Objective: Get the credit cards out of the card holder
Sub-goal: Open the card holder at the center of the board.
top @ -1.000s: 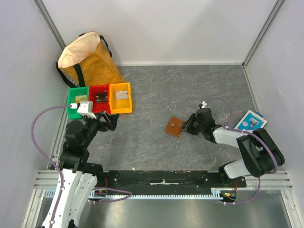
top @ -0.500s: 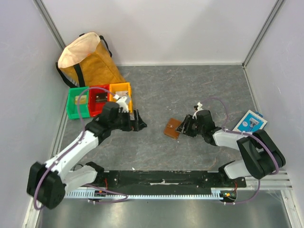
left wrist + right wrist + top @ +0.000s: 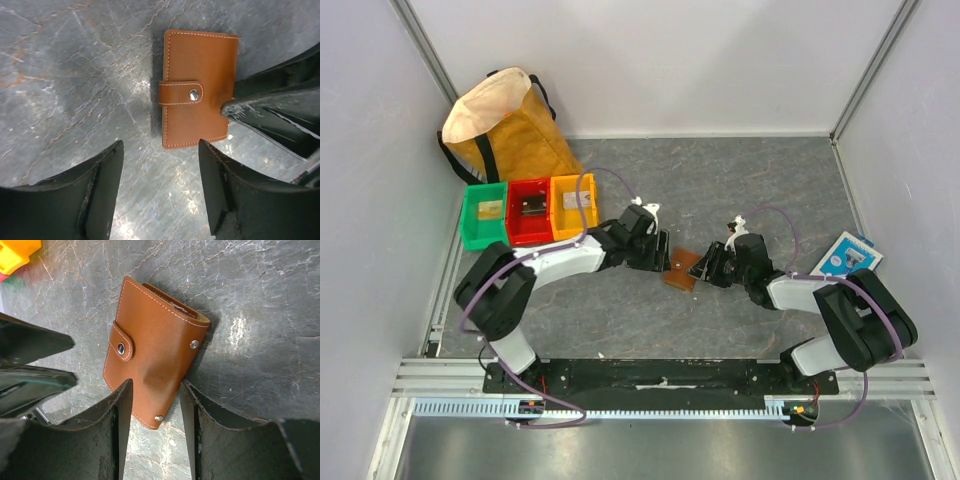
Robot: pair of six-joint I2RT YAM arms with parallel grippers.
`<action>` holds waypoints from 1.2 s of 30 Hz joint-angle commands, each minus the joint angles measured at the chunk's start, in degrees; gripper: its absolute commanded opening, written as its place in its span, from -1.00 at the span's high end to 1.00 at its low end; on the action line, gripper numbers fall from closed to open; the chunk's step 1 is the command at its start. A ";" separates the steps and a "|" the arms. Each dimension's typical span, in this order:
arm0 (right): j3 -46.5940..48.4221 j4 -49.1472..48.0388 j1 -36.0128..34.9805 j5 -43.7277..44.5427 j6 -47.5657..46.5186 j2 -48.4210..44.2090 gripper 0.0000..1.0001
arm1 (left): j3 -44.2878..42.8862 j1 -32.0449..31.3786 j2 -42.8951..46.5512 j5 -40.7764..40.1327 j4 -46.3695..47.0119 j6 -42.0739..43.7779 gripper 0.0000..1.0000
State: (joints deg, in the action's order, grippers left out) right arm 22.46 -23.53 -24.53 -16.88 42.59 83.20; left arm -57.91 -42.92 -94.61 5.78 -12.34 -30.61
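The card holder (image 3: 683,268) is a brown leather wallet lying flat on the grey table, its strap snapped shut (image 3: 200,95) (image 3: 155,350). My left gripper (image 3: 660,255) (image 3: 160,167) is just to its left, open, with only bare table between the fingers. My right gripper (image 3: 708,266) (image 3: 156,389) comes in from the right, open, and straddles the wallet's near corner. Any credit cards inside the wallet are hidden. Small flat cards lie in the three bins: a silver-grey card (image 3: 577,200), a dark card (image 3: 531,207) and a tan card (image 3: 491,210).
The green bin (image 3: 472,232), red bin (image 3: 531,232) and orange bin (image 3: 574,228) stand in a row at the back left, with a tan bag (image 3: 505,125) behind them. A blue-and-white packet (image 3: 847,255) lies by the right wall.
My left arm has swung right from beside the bins to the wallet, and its jaws have narrowed a little. My right gripper has opened around the wallet's corner, and the wallet has shifted slightly left.
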 commanded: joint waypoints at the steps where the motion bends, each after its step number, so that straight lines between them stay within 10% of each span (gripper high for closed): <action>1: -2.86 6.65 -0.25 2.21 -2.95 0.91 -0.01 | -3.70 -1.82 -4.79 -4.19 0.65 -3.05 -0.26; 11: -2.86 3.76 -0.25 0.72 -3.04 4.16 -0.01 | 1.83 -3.23 -7.78 -4.73 6.27 -9.81 0.10; 17: -3.47 1.91 -0.25 0.01 -2.33 5.04 -0.01 | 9.55 -3.23 -6.47 -3.50 12.15 -16.75 0.68; 24: -4.09 -2.92 -0.25 -3.59 -1.63 6.54 0.09 | 15.37 -3.58 -5.15 -0.69 18.49 -21.15 0.70; 28: -4.88 -6.35 -0.25 -6.58 -1.54 6.63 0.52 | 15.90 -4.19 -4.10 -1.21 18.84 -21.51 0.67; 32: -5.76 -7.50 -0.16 -7.29 -1.98 4.09 1.00 | 16.87 -4.28 0.20 -4.19 16.31 -21.07 0.47; 36: -5.67 -5.57 -0.78 -5.53 -3.38 0.57 1.00 | 13.45 -6.12 4.42 -10.51 7.88 -17.65 0.06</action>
State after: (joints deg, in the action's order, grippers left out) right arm 18.33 -35.90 -24.03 -23.73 43.40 85.65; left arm -42.46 -46.44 -94.02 1.50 5.43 -50.54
